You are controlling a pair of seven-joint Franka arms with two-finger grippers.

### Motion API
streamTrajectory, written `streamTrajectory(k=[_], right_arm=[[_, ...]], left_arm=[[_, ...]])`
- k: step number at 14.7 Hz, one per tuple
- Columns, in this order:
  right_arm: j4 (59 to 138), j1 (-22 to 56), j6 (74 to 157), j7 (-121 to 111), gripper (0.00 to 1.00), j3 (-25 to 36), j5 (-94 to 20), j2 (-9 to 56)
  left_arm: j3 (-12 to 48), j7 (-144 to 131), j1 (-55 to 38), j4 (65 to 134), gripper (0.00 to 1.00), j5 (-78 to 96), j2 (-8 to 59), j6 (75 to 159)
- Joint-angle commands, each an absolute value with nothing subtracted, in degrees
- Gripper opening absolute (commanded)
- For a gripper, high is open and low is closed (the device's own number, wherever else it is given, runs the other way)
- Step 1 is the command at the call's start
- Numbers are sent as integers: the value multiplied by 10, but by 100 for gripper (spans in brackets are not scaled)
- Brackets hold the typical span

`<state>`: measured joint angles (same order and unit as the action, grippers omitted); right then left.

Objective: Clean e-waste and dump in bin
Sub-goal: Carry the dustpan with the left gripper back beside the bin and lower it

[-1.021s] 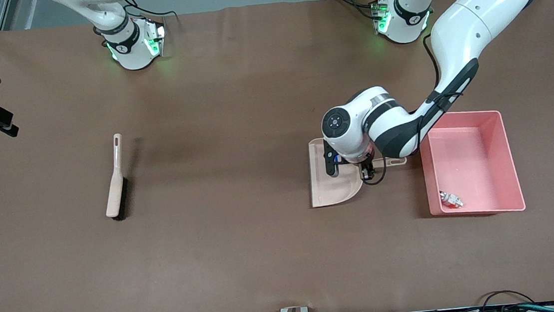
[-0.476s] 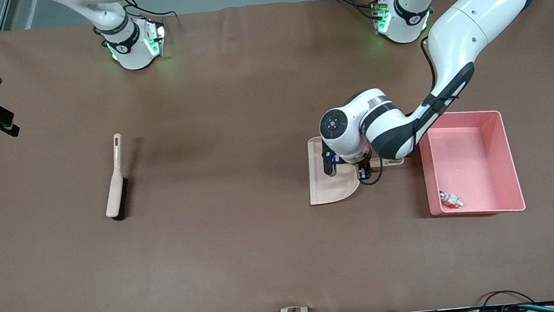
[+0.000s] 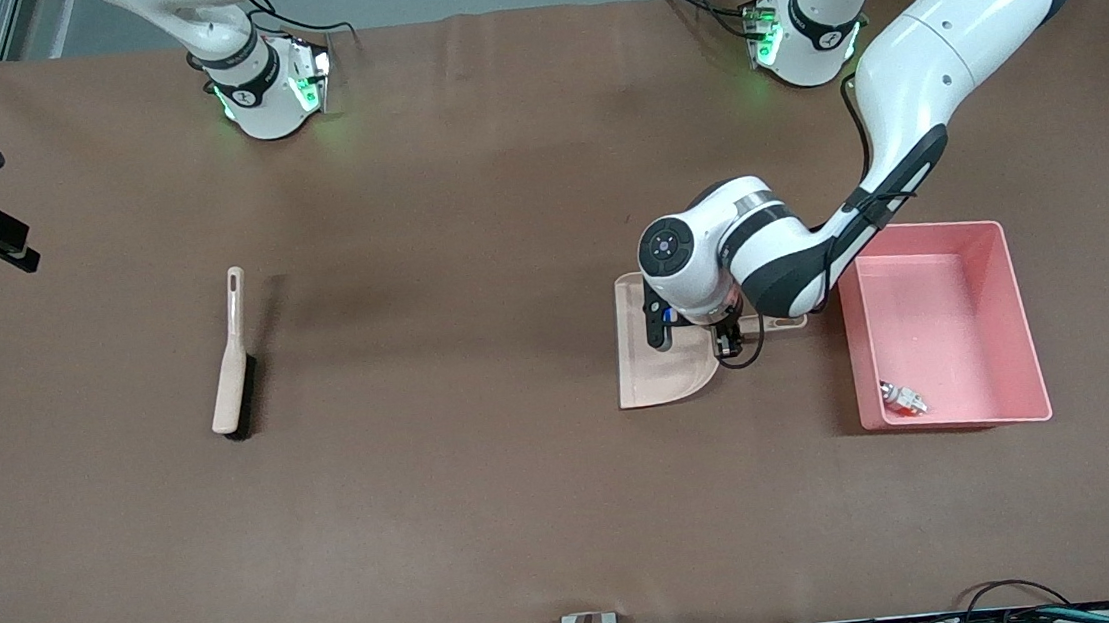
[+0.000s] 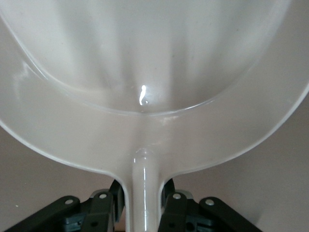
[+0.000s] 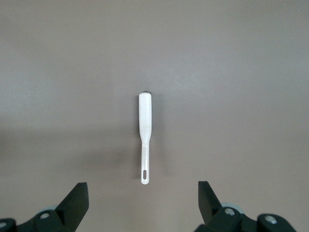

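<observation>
Now your left gripper [image 4: 139,212] is clamped on the handle of the beige dustpan [image 3: 665,374], which rests on the brown table [image 3: 492,518] just beside the pink bin [image 3: 1021,311], toward the left arm's end. The e-waste [image 3: 901,399] already lies inside the bin, in its corner nearest the front camera and the dustpan, so the dumping looks done and the step in hand is likely setting the pan down. Seat the pan flat before you release, then draw the jaws straight up off the handle so it does not skid toward the bin. Your right gripper [image 5: 143,205] hangs with jaws spread wide and empty, high over the beige brush [image 3: 231,365], which lies alone toward the right arm's end; that arm waits. No brand, label or lettering is legible anywhere.
</observation>
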<state>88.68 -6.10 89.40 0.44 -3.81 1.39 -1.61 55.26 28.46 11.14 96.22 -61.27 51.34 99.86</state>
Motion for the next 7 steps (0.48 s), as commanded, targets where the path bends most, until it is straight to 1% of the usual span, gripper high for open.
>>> streamTrajectory(k=[1, 2, 3, 7], right_arm=[[880, -59, 887, 13, 100, -40, 19, -15], [880, -60, 886, 13, 100, -40, 20, -15], [880, -60, 887, 13, 100, -40, 20, -15], [880, -59, 886, 13, 100, -40, 22, -15]], left_arm=[[549, 271, 105, 961, 26, -601, 512, 1001], [549, 262, 105, 960, 50, -601, 512, 1001], [549, 255, 106, 958, 100, -599, 512, 1001], [552, 207, 108, 948, 100, -551, 498, 997]])
